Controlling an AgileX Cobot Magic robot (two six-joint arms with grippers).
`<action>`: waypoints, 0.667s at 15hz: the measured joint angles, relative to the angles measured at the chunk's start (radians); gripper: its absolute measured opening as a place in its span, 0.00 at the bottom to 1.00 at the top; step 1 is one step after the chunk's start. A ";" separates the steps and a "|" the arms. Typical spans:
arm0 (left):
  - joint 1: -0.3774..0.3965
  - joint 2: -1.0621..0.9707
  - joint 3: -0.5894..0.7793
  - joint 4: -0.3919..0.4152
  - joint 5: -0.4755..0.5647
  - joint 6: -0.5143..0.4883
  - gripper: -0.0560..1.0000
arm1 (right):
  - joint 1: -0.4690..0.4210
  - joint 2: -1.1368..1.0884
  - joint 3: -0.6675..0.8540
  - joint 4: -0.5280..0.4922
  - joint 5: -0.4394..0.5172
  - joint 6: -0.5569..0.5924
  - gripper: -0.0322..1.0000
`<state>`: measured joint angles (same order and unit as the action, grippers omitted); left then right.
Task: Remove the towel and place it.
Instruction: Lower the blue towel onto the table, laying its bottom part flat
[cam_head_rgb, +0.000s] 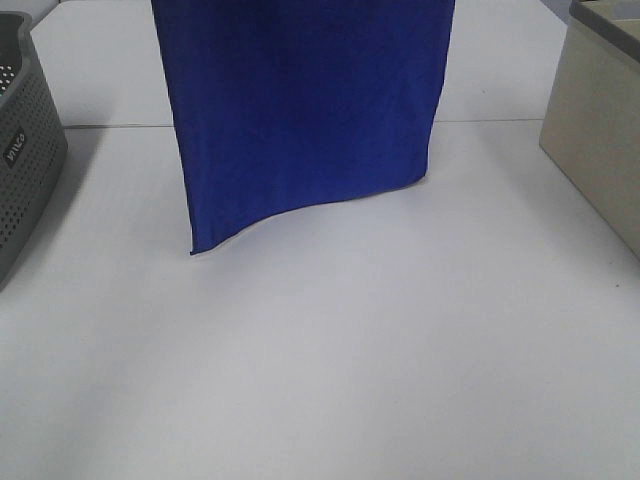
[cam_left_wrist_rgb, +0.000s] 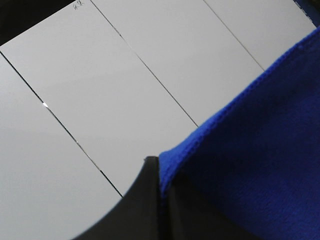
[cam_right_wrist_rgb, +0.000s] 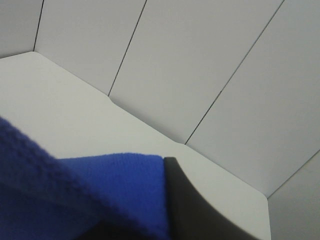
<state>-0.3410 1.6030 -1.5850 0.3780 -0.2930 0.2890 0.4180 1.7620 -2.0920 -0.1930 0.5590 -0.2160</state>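
Observation:
The royal-blue towel (cam_head_rgb: 305, 110) hangs spread out like a curtain over the middle of the white table (cam_head_rgb: 350, 360). Its top edge runs out of the exterior view, and its lower left corner hangs lower than the right one. Both grippers are out of the exterior view. In the left wrist view my left gripper (cam_left_wrist_rgb: 161, 200) is shut on a top corner of the towel (cam_left_wrist_rgb: 260, 165), with a black finger (cam_left_wrist_rgb: 132, 215) against the cloth. In the right wrist view my right gripper (cam_right_wrist_rgb: 167, 205) pinches the other top corner of the towel (cam_right_wrist_rgb: 75, 200) beside its black finger (cam_right_wrist_rgb: 200, 215). No white label shows.
A grey perforated basket (cam_head_rgb: 25, 150) stands at the table's left edge. A beige box (cam_head_rgb: 600, 130) stands at the right edge. Both wrist views look up at white panelled walls.

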 joint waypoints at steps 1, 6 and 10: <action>0.006 0.011 0.000 -0.004 -0.021 0.000 0.05 | 0.000 0.020 0.000 -0.001 -0.037 0.000 0.05; 0.076 0.194 -0.103 -0.076 -0.203 0.000 0.05 | 0.000 0.120 0.000 -0.017 -0.316 0.000 0.05; 0.085 0.464 -0.471 -0.082 -0.216 0.014 0.05 | -0.052 0.222 -0.022 0.003 -0.529 0.018 0.05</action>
<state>-0.2560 2.0670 -2.0560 0.2960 -0.5090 0.3030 0.3660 1.9840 -2.1140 -0.1900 0.0300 -0.1980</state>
